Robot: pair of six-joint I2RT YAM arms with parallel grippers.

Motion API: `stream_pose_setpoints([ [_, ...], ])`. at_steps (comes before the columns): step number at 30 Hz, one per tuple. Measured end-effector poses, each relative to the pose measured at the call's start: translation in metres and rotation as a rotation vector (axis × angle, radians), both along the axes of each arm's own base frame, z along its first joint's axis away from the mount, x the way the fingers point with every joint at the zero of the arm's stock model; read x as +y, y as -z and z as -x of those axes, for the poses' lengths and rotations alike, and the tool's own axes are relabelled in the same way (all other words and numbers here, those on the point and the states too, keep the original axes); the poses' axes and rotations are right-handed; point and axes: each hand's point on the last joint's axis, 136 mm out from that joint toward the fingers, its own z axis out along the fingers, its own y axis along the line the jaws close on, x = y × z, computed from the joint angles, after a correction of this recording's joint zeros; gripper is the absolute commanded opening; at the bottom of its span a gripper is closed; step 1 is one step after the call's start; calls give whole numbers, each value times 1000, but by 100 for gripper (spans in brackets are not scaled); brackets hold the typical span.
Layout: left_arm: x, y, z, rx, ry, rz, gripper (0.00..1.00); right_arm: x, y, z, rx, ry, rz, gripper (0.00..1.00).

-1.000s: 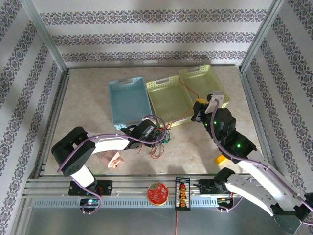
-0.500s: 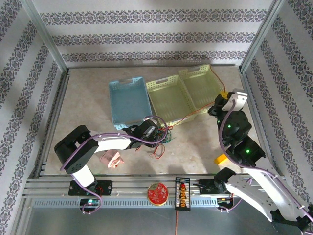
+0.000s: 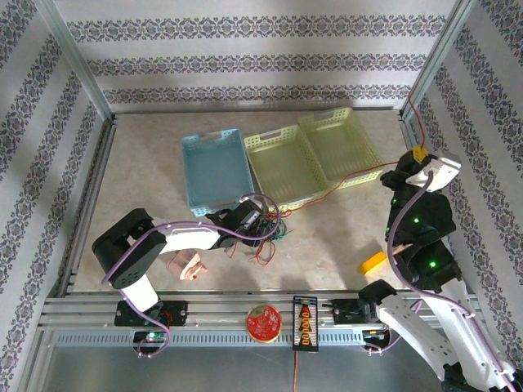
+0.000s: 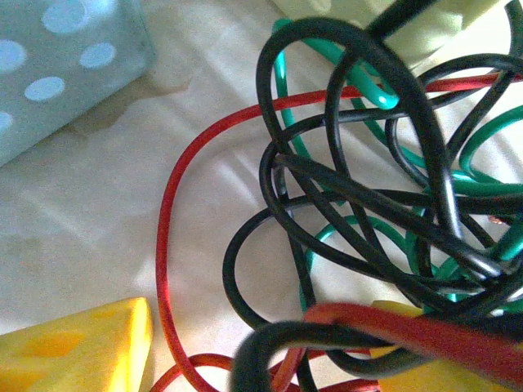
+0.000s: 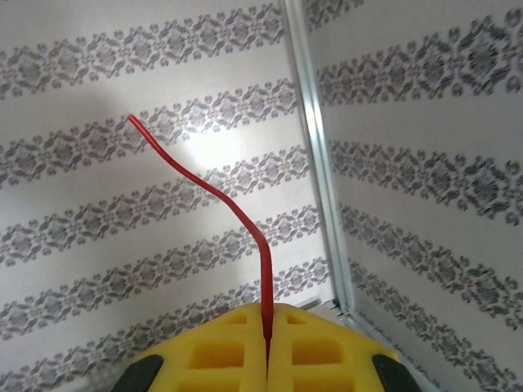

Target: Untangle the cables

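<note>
Since a second ago the right arm has carried the red cable [image 3: 351,175] far toward the right wall. On the left, the left gripper [image 3: 260,222] sits on the knot of cables [image 3: 271,235] before the blue basket [image 3: 214,135]; whether it grips I cannot tell. The right gripper [image 3: 418,157] is closed on the red cable. I judge one strand is nearly free, while green and black remain knotted.
</note>
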Motion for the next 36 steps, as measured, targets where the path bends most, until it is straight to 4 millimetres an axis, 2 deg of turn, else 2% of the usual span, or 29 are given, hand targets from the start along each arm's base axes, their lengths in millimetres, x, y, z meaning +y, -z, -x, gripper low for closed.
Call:
stream_pose_setpoints([
  [12, 0, 0, 0, -5, 0, -7, 72, -40, -30, 21, -68, 158, 5, 0],
  [15, 0, 0, 0, -6, -1, -7, 72, -41, -32, 22, -76, 157, 6, 0],
  [18, 0, 0, 0, -7, -1, -8, 72, -32, -36, 13, -74, 104, 19, 0],
  [23, 0, 0, 0, -9, 0, -10, 73, -12, -52, -22, -40, 23, 63, 0],
  [30, -1, 0, 0, -22, 2, -24, 73, 3, -80, -106, 13, -57, 126, 0],
  [34, -1, -1, 0, -36, 0, -36, 73, 18, -77, -150, 52, -115, 146, 0],
  [36, -1, -1, 1, -40, 1, -39, 73, 24, -73, -167, 69, -136, 151, 0],
])
